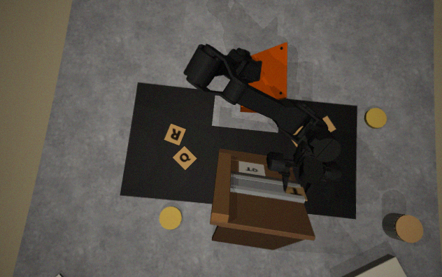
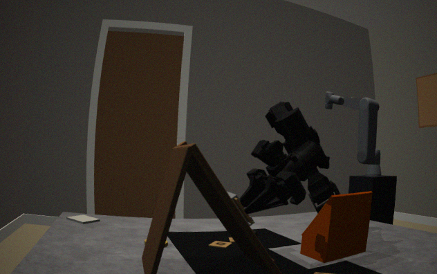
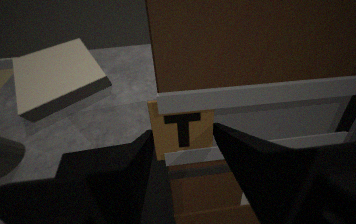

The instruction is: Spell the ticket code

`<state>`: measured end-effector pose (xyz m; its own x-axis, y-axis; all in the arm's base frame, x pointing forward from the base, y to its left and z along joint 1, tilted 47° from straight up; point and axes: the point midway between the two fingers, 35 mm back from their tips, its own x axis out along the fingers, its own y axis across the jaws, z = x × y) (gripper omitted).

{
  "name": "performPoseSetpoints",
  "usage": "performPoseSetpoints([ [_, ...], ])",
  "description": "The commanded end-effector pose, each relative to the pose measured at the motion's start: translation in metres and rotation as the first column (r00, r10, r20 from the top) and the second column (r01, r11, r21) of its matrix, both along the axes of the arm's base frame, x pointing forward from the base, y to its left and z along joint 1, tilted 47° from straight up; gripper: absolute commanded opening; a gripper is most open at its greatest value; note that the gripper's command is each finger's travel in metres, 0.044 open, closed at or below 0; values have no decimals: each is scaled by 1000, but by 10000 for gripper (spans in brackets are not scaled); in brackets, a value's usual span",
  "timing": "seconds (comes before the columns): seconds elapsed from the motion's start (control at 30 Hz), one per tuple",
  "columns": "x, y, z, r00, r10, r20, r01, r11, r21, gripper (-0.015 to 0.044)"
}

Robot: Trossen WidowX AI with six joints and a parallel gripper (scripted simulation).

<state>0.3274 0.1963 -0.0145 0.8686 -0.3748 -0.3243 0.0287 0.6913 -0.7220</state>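
Fingers (image 1: 286, 180) (image 2: 252, 204), black, one pair: clenched on the T tile (image 1: 295, 192) (image 2: 247, 216) (image 3: 183, 132), one at either side edge. Tile, tan, at the rail's open end, partly between the two lips, its outer side projecting past them. Ticket (image 1: 252, 168), white, marked QT, upside down from above; in the wrist view only a sliver, cut by a finger. Two further tan pieces (image 1: 329, 124) (image 1: 297, 138), the second mostly under the arm (image 1: 259, 101) (image 2: 294, 128); lettering of both unreadable. Rail (image 1: 266, 196) (image 3: 280, 92), grey, its channel vacant beyond the T. Outside the open end: board (image 1: 269, 217) (image 2: 207, 194) (image 3: 250, 45) edge, then room as far as a cream block (image 1: 388, 269) (image 3: 60, 75), cropped from above. T, wrist view: crossbar uppermost, stem down, near square, no marked long axis; rail's length running sideways across the board. R tile (image 1: 175, 134) and Q tile (image 1: 184, 158), flat on the mat (image 1: 150, 175) (image 2: 187, 245).
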Motion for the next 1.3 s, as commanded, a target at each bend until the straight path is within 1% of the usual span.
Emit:
performPoseSetpoints([
  [0.0, 0, -2, 3, 1000, 2, -1, -2, 1000, 0, 0],
  [1.27, -1, -17, 19, 1000, 2, -2, -2, 1000, -2, 0],
])
